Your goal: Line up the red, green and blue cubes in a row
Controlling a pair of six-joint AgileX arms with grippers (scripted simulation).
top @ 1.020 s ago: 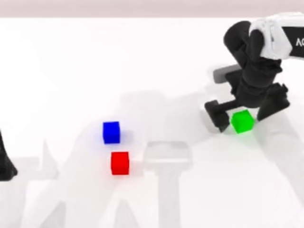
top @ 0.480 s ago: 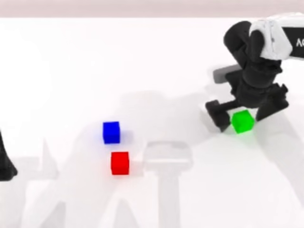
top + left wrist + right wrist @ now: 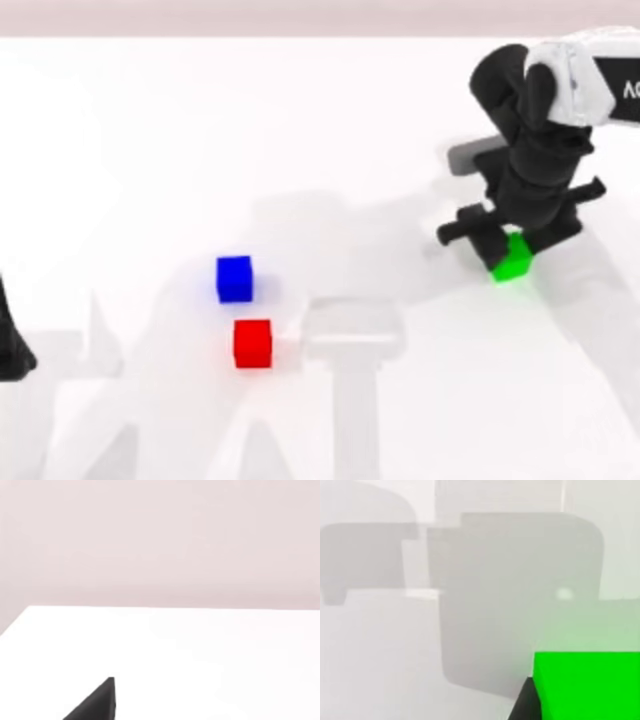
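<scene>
Clamping green cube (image 3: 514,262) at table's right, right gripper (image 3: 509,247) gripping it btwn fingers. Blue cube (image 3: 234,278), red cube (image 3: 252,343) sitting adjacent left-centre. Row lacking green. Left arm parked at left edge.

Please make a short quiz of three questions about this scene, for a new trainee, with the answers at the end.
1. True or false: the red cube touches the green cube.
2. Which cube is the right claw over? A) blue B) green C) red
3. Fill in: in the top view, the blue cube lies just above the ____ cube.

Key:
1. False. The red cube sits left of centre, far from the green one at the right.
2. B. The right claw is down over the green cube; the left arm is parked at the left edge.
3. Red.
</scene>
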